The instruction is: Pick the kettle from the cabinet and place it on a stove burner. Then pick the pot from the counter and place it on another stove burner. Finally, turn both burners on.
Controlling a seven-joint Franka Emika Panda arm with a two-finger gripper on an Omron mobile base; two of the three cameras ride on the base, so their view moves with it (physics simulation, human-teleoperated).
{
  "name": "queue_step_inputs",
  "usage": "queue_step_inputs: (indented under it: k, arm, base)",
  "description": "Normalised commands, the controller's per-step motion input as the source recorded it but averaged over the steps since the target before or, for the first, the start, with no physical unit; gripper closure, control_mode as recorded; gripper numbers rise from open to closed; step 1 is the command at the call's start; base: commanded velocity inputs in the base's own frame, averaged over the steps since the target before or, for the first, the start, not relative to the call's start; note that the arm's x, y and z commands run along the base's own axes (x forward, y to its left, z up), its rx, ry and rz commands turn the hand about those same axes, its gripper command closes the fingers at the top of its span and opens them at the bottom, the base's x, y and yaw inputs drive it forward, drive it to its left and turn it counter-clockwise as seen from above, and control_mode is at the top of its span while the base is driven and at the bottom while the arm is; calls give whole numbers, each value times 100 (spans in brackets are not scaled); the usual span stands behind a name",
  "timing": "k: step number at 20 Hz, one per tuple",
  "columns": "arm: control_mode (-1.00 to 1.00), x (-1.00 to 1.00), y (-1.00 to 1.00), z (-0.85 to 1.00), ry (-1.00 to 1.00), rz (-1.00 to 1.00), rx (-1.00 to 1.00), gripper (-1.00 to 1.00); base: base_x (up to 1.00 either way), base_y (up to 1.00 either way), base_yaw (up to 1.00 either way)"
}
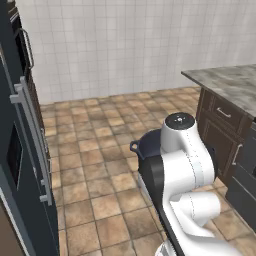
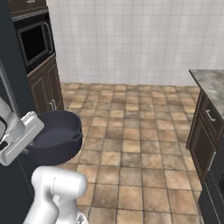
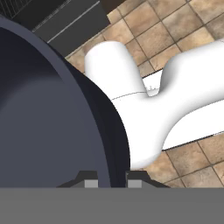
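Gripper [image 3: 111,178] is clamped on the rim of the pot [image 3: 48,118]: in the hand view its two dark finger tips rise at 6 o'clock, one inside the wall and one outside, with the thin dark wall running between them. Seen from the right base, the white hand sits at 9 o'clock and meets the pot [image 2: 56,136] at its near-left edge, carrying it above the tiled floor [image 2: 131,127] with nothing under it. From the left base, the arm folds up from 5 o'clock, its round capped joint near the middle, and the pot [image 1: 147,142] peeks out behind it, one small loop handle showing toward 9 o'clock.

Inside, the pot is bare, a smooth dark blue-grey hollow, held roughly level with its mouth up.

Grey stone counter [image 1: 230,85] lies at 3 o'clock in the left base view, well apart from the pot, with dark drawers [image 1: 222,120] beneath it. Tall dark oven unit [image 2: 37,48] stands at 10 o'clock in the right base view, and a white tiled wall [image 2: 131,39] closes the back
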Motion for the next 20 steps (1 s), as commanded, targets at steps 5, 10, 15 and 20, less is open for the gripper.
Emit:
queue_step_inputs:
  k: [5, 10, 15, 20]
  arm:
    - [100, 0, 0, 0, 0, 0, 0, 100]
    - [100, 0, 0, 0, 0, 0, 0, 100]
    - [100, 0, 0, 0, 0, 0, 0, 100]
    - [100, 0, 0, 0, 0, 0, 0, 100]
  base:
    - [-15, 13, -47]
    - [-10, 14, -47]
    - [-6, 16, -47]
    - [-4, 22, -46]
